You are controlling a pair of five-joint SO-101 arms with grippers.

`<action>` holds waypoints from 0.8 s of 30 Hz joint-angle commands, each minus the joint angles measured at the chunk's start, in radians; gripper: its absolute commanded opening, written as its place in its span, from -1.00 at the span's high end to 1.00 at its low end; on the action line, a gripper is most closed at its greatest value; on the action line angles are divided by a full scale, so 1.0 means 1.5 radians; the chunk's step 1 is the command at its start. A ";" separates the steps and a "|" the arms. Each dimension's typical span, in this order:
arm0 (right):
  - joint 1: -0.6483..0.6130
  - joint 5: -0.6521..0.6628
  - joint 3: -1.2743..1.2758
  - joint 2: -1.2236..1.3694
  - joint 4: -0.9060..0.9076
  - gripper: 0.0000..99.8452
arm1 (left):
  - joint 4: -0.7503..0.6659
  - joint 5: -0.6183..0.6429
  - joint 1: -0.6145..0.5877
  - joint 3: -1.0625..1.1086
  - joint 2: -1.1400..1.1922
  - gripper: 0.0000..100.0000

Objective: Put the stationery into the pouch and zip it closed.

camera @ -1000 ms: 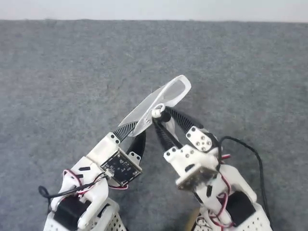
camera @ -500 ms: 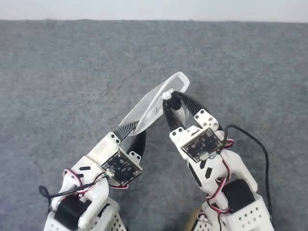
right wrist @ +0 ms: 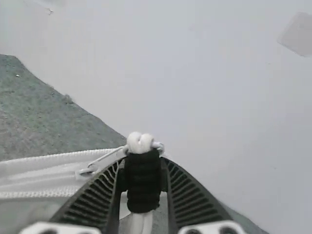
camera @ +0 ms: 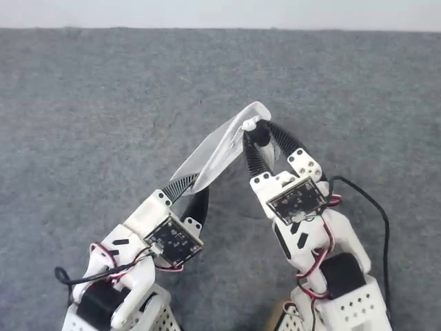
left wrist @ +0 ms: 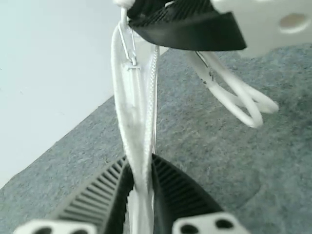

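A translucent white pouch (camera: pixel 217 152) hangs in the air between both arms, slanting up from near left to far right. My left gripper (camera: pixel 196 184) is shut on its lower end; in the left wrist view the pouch (left wrist: pixel 129 122) rises from between that gripper's (left wrist: pixel 141 170) ribbed fingers. My right gripper (camera: pixel 253 132) is shut on the zip pull (right wrist: pixel 141 183), a black sleeve topped by a white knot, at the pouch's upper end. The metal zip slider (left wrist: pixel 129 53) sits just under the right arm's black finger (left wrist: pixel 190 24). What is inside the pouch cannot be made out.
Grey felt covers the table (camera: pixel 103 103), which ends at a pale wall (camera: pixel 220 12) at the back. A black cable (camera: pixel 365 203) loops beside the right arm. White cord loops (left wrist: pixel 239 102) hang off the right gripper.
My right gripper has slid up along the pouch's top edge with the zip pull, away from the left gripper, to the far end. The left gripper has kept still.
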 commanded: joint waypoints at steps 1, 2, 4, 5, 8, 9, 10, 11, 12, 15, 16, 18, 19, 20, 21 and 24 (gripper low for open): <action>0.044 -0.009 -0.033 -0.005 -0.033 0.99 | 0.000 -0.006 -0.005 -0.001 -0.006 0.98; 0.046 -0.009 -0.033 -0.005 -0.038 0.99 | 0.005 -0.006 -0.005 -0.002 -0.007 0.98; 0.046 -0.008 -0.028 -0.004 -0.048 0.99 | 0.007 -0.006 -0.005 -0.003 -0.007 0.98; 0.046 -0.007 -0.027 0.003 -0.054 0.99 | 0.007 -0.006 -0.005 -0.005 -0.007 0.98; 0.058 -0.008 -0.026 0.035 -0.081 0.99 | 0.008 -0.006 -0.005 -0.008 -0.006 0.98; 0.068 -0.008 -0.026 0.050 -0.093 0.99 | 0.008 -0.006 -0.005 -0.008 -0.006 0.98; 0.078 -0.008 -0.026 0.064 -0.109 0.99 | 0.008 -0.006 -0.005 -0.008 -0.006 0.98; 0.086 -0.008 -0.026 0.079 -0.125 0.99 | 0.008 -0.006 -0.005 -0.008 -0.006 0.98; 0.097 -0.009 -0.026 0.094 -0.142 0.99 | 0.008 -0.006 -0.005 -0.008 -0.006 0.98; 0.118 -0.012 -0.026 0.136 -0.187 0.99 | 0.008 -0.006 -0.005 -0.008 -0.006 0.98; 0.124 -0.021 -0.026 0.149 -0.200 0.99 | 0.008 -0.006 -0.005 -0.008 -0.006 0.98; 0.141 -0.033 -0.027 0.170 -0.226 0.99 | 0.008 -0.006 -0.005 -0.008 -0.006 0.98; 0.147 -0.035 -0.027 0.180 -0.238 0.99 | 0.008 -0.006 -0.005 -0.008 -0.006 0.98; 0.154 -0.036 -0.027 0.188 -0.248 0.99 | 0.008 -0.006 -0.006 -0.008 -0.006 0.98; 0.161 -0.037 -0.027 0.195 -0.257 0.99 | 0.008 -0.006 -0.006 -0.008 -0.006 0.98; 0.178 -0.037 -0.027 0.215 -0.278 0.99 | 0.004 -0.006 -0.030 -0.009 -0.006 0.98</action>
